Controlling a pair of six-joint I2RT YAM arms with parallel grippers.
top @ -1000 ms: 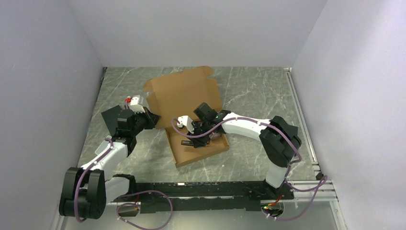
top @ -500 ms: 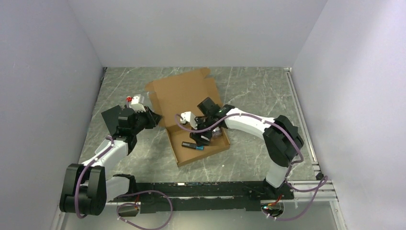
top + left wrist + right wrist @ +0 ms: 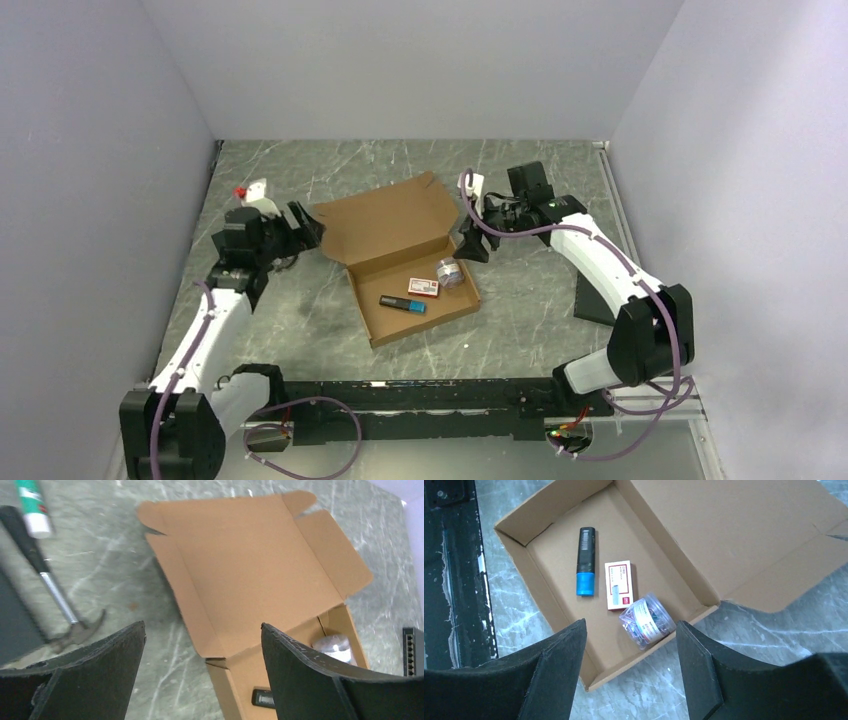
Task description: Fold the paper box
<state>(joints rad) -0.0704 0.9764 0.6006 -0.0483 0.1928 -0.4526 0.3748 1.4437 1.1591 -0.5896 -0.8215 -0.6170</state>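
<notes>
Centre frame, the box (image 3: pixel 385 225) sits lid open on the worktop (image 3: pixel 520 320); left tool (image 3: pixel 305 228) and right tool (image 3: pixel 472 247) flank it, jaws apart, empty.

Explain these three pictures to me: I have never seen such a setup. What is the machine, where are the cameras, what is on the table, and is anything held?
Two robot arms stand at the near edge of a table, each ending in a two-finger gripper. One picture looks down from above and behind them; the other two come from wrist cameras, so the black shapes at the bottom are each arm's own fingers. The paper box lies between the arms, lid open. Inside are a marker, a small red and white box and a clear tub. A hammer lies on the table, seen from the left wrist. The left gripper and the right gripper are open and hold nothing.
</notes>
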